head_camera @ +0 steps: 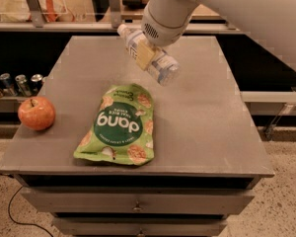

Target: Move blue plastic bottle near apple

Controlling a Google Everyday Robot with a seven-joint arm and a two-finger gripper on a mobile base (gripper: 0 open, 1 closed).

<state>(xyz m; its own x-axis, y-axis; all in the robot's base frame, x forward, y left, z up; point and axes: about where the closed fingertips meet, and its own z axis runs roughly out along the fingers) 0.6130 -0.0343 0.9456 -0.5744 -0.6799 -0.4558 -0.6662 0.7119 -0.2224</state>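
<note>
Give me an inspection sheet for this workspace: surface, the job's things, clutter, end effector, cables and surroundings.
Surface: gray table top, flat, with drawers below.
Job's things: blue plastic bottle held tilted in the air over the table's back half, cap pointing left; apple upright near the left edge, well apart from the bottle.
Clutter: green chip bag lying flat on the table, between the apple's side and the bottle's.
End effector: end effector closed around the bottle's middle, above the table.
Cables: dark cable on the floor, front left.
Surroundings: metal cans on a lower shelf at left.
</note>
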